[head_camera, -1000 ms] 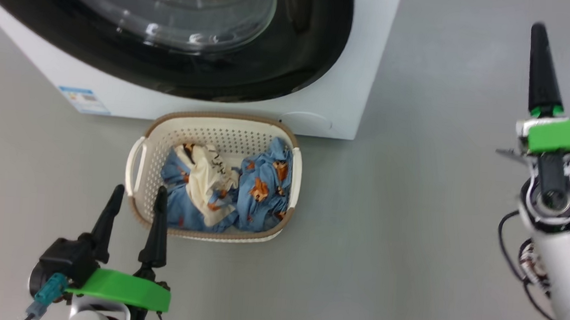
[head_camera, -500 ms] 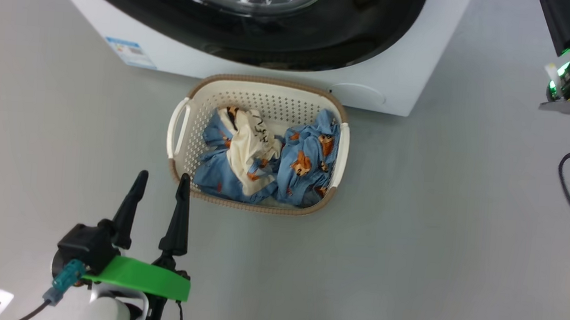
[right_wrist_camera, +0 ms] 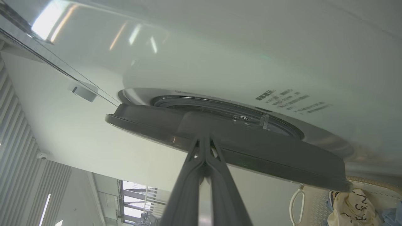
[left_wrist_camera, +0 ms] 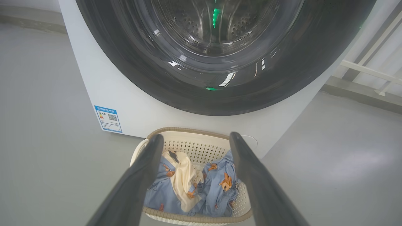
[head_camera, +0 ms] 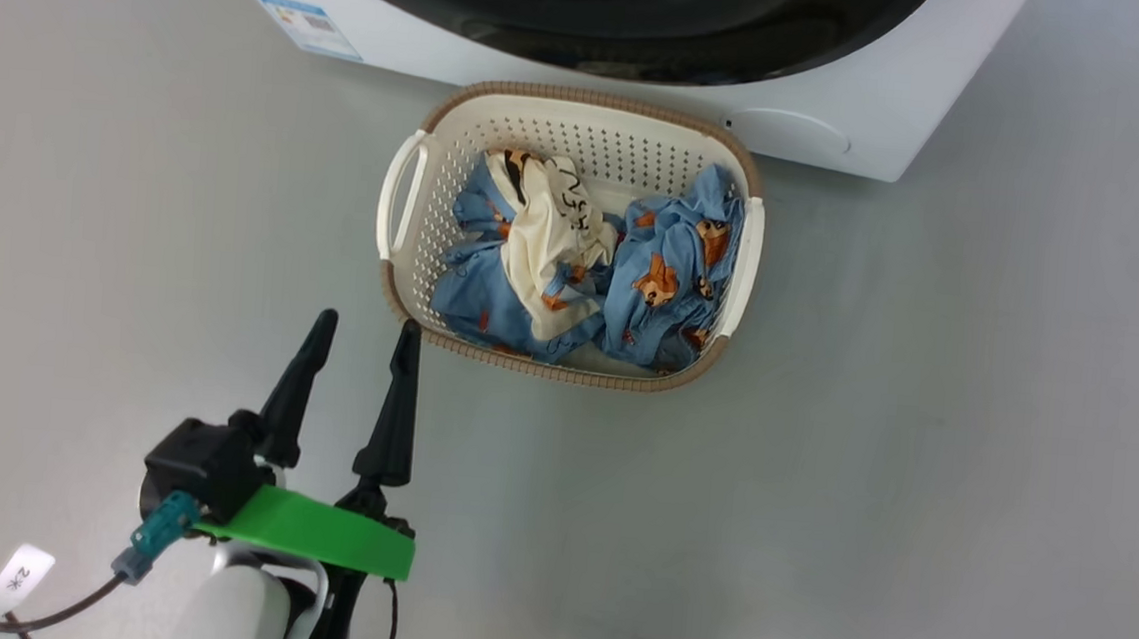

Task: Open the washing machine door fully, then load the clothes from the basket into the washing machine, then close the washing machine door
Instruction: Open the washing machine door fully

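- The washing machine door (left_wrist_camera: 201,94) is a glossy black round with a clear bulging window, and the perforated steel drum shows through the glass.
- In the right wrist view the door stands a little off the white front of the washing machine (head_camera: 931,89), with a steel ring showing in the gap.
- The basket (head_camera: 585,96) sits on the grey floor (head_camera: 922,434) just in front of the machine, below the door and near the round white flap (head_camera: 788,132).
- The clothes (head_camera: 673,277) lie heaped inside it, light blue with orange animals. A cream part with black marks (head_camera: 547,238) lies on top.
- My left gripper (head_camera: 367,325) has its fingers spread wide and carries nothing. It is by the basket's near left corner.
- My right gripper (right_wrist_camera: 204,139) has its fingers pressed together with nothing between them. The tips are at the door's rim, and I cannot tell whether they touch it.
- The head view cuts the door off to a lower arc.
- The clothes hide the basket's floor.
- My left fingers cover part of its sides in the left wrist view.
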Tool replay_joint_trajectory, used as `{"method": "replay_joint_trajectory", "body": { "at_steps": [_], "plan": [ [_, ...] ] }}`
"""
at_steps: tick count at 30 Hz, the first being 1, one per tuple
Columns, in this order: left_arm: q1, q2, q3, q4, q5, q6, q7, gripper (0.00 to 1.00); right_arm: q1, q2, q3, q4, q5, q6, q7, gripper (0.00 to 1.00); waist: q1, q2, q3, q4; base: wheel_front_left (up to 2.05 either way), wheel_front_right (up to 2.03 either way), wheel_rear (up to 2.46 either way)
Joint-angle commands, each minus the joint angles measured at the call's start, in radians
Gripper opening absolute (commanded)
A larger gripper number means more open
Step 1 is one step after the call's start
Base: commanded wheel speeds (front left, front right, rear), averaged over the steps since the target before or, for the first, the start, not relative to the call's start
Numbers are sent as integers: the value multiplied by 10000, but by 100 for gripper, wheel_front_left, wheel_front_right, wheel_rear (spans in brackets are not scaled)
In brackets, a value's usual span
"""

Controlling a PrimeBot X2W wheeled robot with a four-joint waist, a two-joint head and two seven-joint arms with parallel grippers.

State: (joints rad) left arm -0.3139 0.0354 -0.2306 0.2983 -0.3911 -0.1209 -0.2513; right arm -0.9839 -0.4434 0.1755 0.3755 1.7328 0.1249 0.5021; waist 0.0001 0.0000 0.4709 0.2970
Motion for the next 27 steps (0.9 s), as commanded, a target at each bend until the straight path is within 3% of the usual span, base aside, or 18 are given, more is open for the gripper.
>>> {"method": "replay_joint_trajectory", "body": {
  "at_steps": [1,10,27],
  "plan": [
    [-235,149,220,-304,-107,102,-105,100,-261,36,-65,-163,-61,58,203,0,-1,0,208,133,0,0,0],
    [-500,149,-178,-454,-451,180,-105,100,-1369,255,-40,419,-630,58,1052,0,-1,0,867,415,0,0,0],
    [-743,149,-569,-592,-975,339,-105,100,-2365,527,71,732,-1265,58,1439,0,-1,0,1324,766,0,0,0]
  ]
}}
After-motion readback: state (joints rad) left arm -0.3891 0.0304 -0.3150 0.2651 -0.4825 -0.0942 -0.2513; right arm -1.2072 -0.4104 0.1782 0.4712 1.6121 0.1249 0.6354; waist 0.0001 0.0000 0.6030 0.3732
